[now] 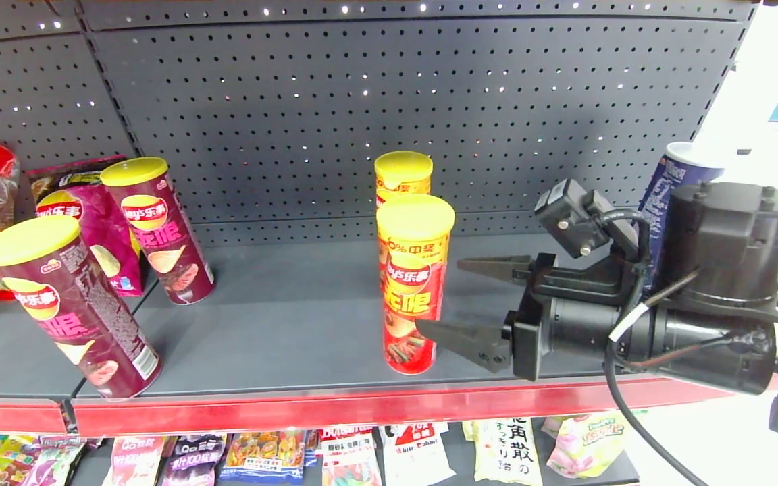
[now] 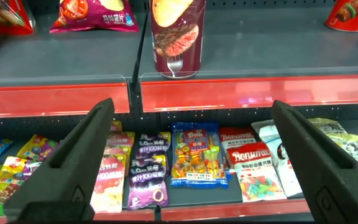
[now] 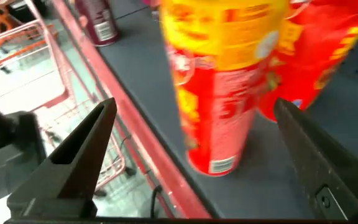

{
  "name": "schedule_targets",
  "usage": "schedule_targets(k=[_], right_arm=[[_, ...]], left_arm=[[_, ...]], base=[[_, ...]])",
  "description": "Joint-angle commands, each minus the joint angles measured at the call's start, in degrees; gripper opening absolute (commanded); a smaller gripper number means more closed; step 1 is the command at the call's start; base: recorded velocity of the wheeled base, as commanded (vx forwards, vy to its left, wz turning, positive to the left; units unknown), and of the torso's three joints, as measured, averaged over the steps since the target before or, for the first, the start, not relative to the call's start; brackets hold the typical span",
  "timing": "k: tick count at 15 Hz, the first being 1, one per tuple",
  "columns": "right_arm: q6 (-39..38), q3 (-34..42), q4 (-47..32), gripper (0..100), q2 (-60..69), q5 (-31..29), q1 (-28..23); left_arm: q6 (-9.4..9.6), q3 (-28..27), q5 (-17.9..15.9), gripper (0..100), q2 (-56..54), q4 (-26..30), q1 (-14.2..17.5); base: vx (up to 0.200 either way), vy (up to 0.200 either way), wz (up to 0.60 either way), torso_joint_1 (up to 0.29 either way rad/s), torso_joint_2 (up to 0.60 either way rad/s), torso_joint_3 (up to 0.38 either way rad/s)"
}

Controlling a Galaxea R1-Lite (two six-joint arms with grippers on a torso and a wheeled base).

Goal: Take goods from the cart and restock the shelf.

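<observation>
The red can (image 1: 415, 283), yellow-lidded, stands upright near the front edge of the shelf (image 1: 281, 324). A second yellow-lidded can (image 1: 402, 174) is set directly behind it at 12 o'clock, so a front-to-back row is judged to be the aim. The right claw (image 1: 463, 300) is held level at the red can's 3 o'clock, spread wide with nothing gripped. Whether its lower finger touches the can cannot be told. The can is judged to be placed already.

The left claw (image 2: 191, 168) is likewise spread apart and empty, and is faced toward the sweet bags (image 2: 194, 149) on the lower shelf.

Two maroon cans (image 1: 68, 304) (image 1: 158, 229) are kept apart at 9 o'clock, and a blue can (image 1: 672, 182) at 3 o'clock, so the flavours are judged to be grouped. The printed labels are turned outward, presumably for shoppers. Their wording is not read off.

The cart (image 3: 48, 81) is seen beyond the shelf's front edge.
</observation>
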State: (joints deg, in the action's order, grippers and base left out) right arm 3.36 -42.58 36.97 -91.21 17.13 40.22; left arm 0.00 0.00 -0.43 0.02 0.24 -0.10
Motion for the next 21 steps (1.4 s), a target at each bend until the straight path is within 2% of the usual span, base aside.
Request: schedule_targets(k=[1,10,13,21], right_arm=[[0.15,-1.01,0.03,100,-1.6,-0.08,-1.19],[0.06,-6.02,0.29,100,-6.35,0.27,-2.34],[0.06,-7.6,0.29,100,-6.52,2.65,-1.98],[0.15,-9.45,0.29,100,-8.99,2.65,-0.4]], left_arm=[[0.0,0.0,-0.01,100,-0.02,0.02,0.01],[0.0,0.0,-0.01,100,-0.02,0.02,0.01],[0.0,0.0,-0.01,100,-0.02,0.02,0.01],[0.0,0.0,-0.01,100,-0.02,-0.07,0.01]], base=[[0.0,0.0,0.0,0.0,0.0,0.0],[0.0,0.0,0.0,0.0,0.0,0.0],[0.0,0.0,0.0,0.0,0.0,0.0],[0.0,0.0,0.0,0.0,0.0,0.0]])
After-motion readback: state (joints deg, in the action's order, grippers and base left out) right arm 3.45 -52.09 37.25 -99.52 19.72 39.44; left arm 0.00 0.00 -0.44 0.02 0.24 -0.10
